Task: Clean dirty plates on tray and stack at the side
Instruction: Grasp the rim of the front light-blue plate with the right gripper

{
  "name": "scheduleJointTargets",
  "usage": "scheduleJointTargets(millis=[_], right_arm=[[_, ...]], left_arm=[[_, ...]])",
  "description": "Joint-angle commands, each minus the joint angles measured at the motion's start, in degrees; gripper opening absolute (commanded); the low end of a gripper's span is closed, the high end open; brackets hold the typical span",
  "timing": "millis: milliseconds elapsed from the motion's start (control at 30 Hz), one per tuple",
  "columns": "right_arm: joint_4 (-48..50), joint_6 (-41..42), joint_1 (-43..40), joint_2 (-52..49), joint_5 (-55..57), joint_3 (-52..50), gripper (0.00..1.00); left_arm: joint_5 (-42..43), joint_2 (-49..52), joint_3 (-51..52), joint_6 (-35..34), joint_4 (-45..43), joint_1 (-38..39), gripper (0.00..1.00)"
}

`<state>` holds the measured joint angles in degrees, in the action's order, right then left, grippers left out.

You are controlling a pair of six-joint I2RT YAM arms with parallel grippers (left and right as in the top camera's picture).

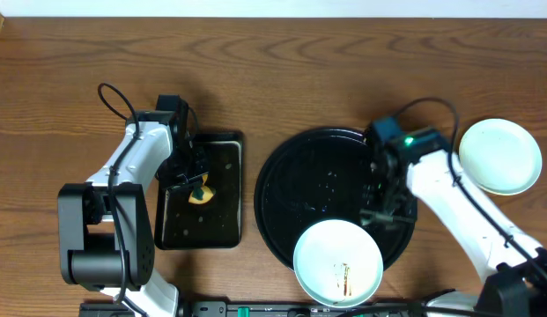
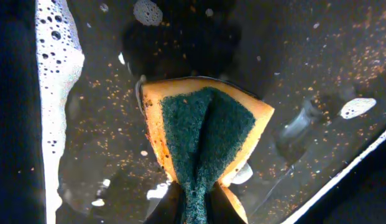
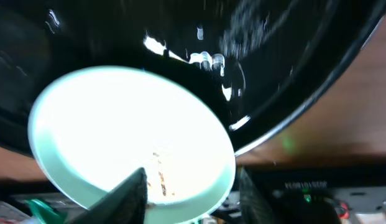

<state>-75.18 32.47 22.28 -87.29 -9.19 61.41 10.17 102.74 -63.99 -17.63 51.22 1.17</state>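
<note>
A pale plate (image 1: 337, 261), streaked brown near its middle, lies across the near rim of the black round tray (image 1: 291, 167). The right gripper (image 3: 191, 183) is moving above the plate's edge, fingers apart and not clamped. Light, rigid and probably slick, it wants a firm pinch at the rim. Farther back, the left gripper (image 1: 192, 179) squeezes a folded sponge (image 2: 205, 137) over a soapy rectangular tray (image 1: 222, 224). A second plate (image 1: 500, 157) sits on the table (image 1: 273, 70) right of the round tray.

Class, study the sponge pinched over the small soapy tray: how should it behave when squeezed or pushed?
Probably soft and floppy: the sponge folds into a crease where the left gripper pinches it. Likely wet and heavier than it looks, given the foam in the rectangular tray. Its green scouring face should drag rather than slide.
</note>
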Motion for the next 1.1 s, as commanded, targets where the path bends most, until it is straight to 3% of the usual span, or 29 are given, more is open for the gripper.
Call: scheduleJointTargets(millis=[0,500,800,867,900,1067], right_arm=[[0.00,3.78,2.71,3.96,-0.74,-3.74,0.51],[4.15,5.66,4.33,9.29,-4.90,-19.80,0.57],[13.31,6.32,4.35,9.29,-8.90,-25.24,0.29],[15.21,6.32,4.35,9.29,-9.62,-25.86,0.16],[16.24,6.47,4.37,9.29,-9.75,-26.03,0.02],[20.37,6.73,4.37,9.29,-9.01,-26.10,0.01]], left_arm=[[-0.07,-0.50,0.35,1.11,0.13,-0.13,0.08],[-0.07,-0.50,0.35,1.11,0.07,-0.13,0.08],[-0.04,-0.50,0.35,1.11,0.09,-0.13,0.08],[-0.02,-0.50,0.35,1.09,0.09,-0.13,0.08],[0.24,-0.50,0.35,1.11,0.09,-0.13,0.08],[1.42,-0.50,0.35,1.14,0.07,-0.13,0.08]])
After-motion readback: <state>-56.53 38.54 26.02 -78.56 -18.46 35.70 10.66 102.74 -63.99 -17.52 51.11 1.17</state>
